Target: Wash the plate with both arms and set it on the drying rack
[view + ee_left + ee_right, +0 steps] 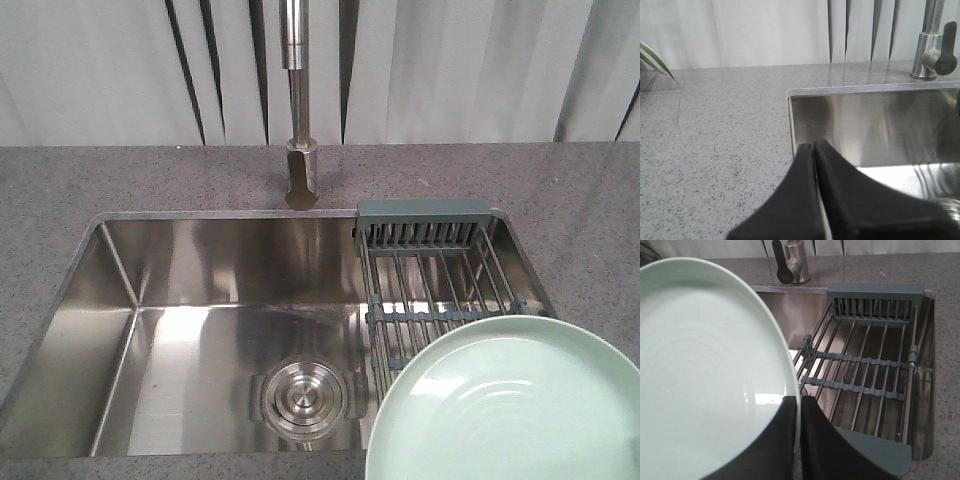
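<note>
Mint-green plate [510,400] fills the near right of the front view, overlapping the near end of the drying rack [425,210], which spans the right side of the sink [200,270]. Left wrist view: left hand [813,146] pressed together, empty, by the sink's far-left corner and tabletop [715,150]. Right wrist view: right hand [799,400] pinches the plate's rim, with the rack beyond.

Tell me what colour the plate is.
The plate is pale mint green; clearest in right wrist view.
</note>
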